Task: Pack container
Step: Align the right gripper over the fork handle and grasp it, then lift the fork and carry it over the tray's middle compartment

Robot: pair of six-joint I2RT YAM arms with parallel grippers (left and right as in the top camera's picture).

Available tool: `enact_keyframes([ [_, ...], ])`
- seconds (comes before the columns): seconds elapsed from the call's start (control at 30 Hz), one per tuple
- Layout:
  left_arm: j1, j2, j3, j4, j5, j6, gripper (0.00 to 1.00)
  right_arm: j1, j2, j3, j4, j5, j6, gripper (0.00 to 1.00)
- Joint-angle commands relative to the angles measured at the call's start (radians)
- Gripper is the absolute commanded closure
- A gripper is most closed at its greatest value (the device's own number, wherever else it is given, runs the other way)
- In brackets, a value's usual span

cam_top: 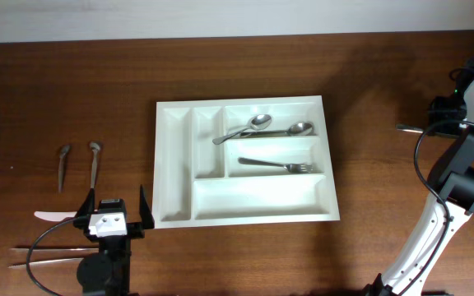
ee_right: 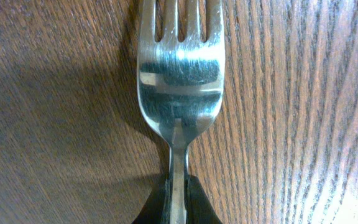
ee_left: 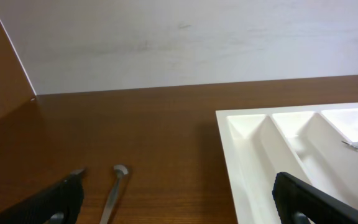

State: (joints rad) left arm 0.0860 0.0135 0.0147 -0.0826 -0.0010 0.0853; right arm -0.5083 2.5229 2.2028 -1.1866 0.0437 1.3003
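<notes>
Right fingers (ee_right: pixel 151 211) pinch fork (ee_right: pixel 179 74) by the neck; left fingers (ee_left: pixel 303 199) spread, idle, lower left. Tray (cam_top: pixel 253 197) sits mid-frame on bench (cam_top: pixel 56 99): carry your fork level, lower it beside the packed fork (cam_top: pixel 278 166).

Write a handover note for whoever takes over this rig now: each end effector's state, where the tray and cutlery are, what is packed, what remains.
Left end effector: open, empty, by the lower-left corner of the tray in the overhead view.
Right end effector: shut on the held fork at its neck, over wood right of the tray.
Packed: two spoons in the top wide compartment, packed fork in the middle one; other compartments empty.
Left to pack: held fork, two small spoons, a white utensil and two thin sticks left of the tray.
</notes>
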Motion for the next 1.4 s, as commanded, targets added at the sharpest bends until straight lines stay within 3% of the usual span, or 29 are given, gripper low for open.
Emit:
enact_keyframes([
  [0.0, -0.005, -0.008, -0.006, 0.0, -0.004, -0.006, 0.01, -0.003, -0.03, 0.008, -0.011, 0.02, -0.002, 0.96],
  [0.43, -0.005, -0.008, -0.006, 0.0, -0.004, -0.006, 0.01, 0.06, -0.282, 0.008, -0.28, 0.004, -0.002, 0.96],
  [0.8, -0.005, -0.008, -0.006, 0.0, -0.003, -0.006, 0.01, 0.381, -0.424, 0.008, -0.43, -0.082, 0.002, 0.96],
  [1.03, -0.005, -0.008, -0.006, 0.0, -0.004, -0.006, 0.01, 0.585, -0.424, -0.014, -0.478, -0.113, 0.153, 0.92],
  [1.37, -0.005, -0.008, -0.006, 0.0, -0.004, -0.006, 0.01, 0.791, -0.424, -0.152, -0.419, -0.129, 0.297, 0.92],
])
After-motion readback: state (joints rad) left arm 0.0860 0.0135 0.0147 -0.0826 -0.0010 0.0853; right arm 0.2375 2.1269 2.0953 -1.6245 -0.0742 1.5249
